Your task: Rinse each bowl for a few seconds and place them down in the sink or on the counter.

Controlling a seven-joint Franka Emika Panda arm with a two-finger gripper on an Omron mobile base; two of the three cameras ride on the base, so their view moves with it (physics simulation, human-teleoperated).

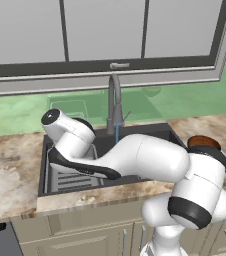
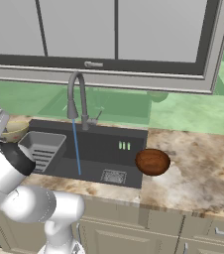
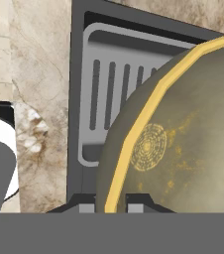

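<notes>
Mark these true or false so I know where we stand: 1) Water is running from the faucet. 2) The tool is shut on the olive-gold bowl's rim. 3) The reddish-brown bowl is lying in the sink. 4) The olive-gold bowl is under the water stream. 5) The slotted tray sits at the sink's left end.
1) True: a blue stream falls from the faucet into the sink.
2) True: the tool is shut on the olive-gold bowl at its rim.
3) False: the reddish-brown bowl sits on the counter, right of the sink.
4) False: it is held over the slotted tray, left of the stream.
5) True.
</notes>
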